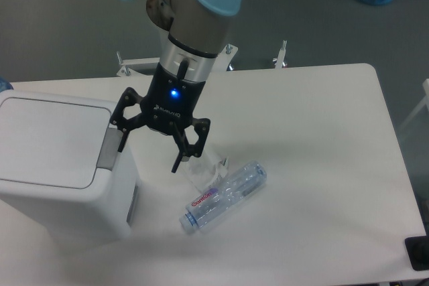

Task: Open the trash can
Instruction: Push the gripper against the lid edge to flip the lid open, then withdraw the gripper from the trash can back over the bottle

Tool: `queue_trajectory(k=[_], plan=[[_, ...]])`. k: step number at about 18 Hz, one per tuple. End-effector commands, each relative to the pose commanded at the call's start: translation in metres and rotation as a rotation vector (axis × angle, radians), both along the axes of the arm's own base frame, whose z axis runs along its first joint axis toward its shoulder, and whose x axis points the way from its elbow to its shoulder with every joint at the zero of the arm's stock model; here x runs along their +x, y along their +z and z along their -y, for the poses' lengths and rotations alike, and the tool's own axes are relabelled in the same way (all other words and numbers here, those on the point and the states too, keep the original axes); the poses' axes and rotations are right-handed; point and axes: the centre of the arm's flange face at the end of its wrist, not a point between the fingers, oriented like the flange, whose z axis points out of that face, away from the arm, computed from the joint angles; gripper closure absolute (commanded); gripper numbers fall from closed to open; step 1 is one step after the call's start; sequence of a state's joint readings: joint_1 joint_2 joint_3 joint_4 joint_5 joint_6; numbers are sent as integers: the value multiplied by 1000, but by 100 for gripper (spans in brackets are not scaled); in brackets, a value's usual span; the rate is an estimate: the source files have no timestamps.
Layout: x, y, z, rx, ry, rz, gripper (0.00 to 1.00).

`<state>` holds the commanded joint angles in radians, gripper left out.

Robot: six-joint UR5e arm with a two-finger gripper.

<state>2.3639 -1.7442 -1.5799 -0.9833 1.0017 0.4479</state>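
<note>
**A:** Start with the big thing. Where is your trash can [57, 165]?

**B:** You have it at the left edge of the table [322, 138], near the front. It is the white box with the flat lid shut. Its grey push-tab [109, 147] is a narrow strip on the lid's right edge, with its long axis running from the far side of the table towards the near side.

**A:** And the gripper [148, 152]?

**B:** Yours hangs just to the right of the can, with the fingers spread wide and nothing between them. One fingertip [121, 146] reads as right beside the tab, perhaps over it. From this single view you cannot tell whether it touches.

**A:** So which way does the tab lie from the fingers?

**B:** To the left of the gripper's middle, and only slightly. The other fingertip [175, 167] points down over bare table. Judging from that, you need a small shift left and then a push down on the tab.

**A:** Anything smaller nearby?

**B:** A clear plastic bottle [223, 196] lies on its side to the right of the gripper, with a crumpled clear wrapper [201, 169] just beside it. Both are on the side away from the can.
</note>
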Motion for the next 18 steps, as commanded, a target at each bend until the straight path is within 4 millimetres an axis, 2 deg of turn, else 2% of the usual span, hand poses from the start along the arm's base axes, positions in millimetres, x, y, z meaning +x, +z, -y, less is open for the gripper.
queue_trajectory(k=[5, 18], plan=[[6, -10, 0, -16, -5, 15, 0], [5, -6, -1, -9, -2, 14, 0]])
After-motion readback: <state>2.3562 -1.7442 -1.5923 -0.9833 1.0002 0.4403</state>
